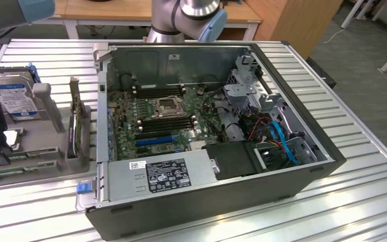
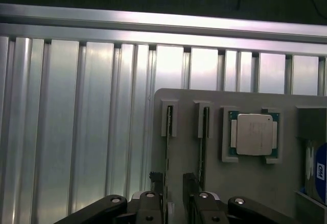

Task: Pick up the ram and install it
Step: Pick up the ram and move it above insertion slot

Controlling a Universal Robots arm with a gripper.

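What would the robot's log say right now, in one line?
hand: open, lined up over ram | ram: upright in tray slot, not lifted | computer case: open

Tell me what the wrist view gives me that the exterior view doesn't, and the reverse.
Wrist view gives you: the open claw close to two ram sticks standing on edge in the grey holder, with the square silver CPU chip in its pocket alongside.
Exterior view gives you: the open computer case, its motherboard with black memory slots, and the arm behind the case.
Shared by both: the grey holder, the blue-labelled hard drive and the slatted metal table.
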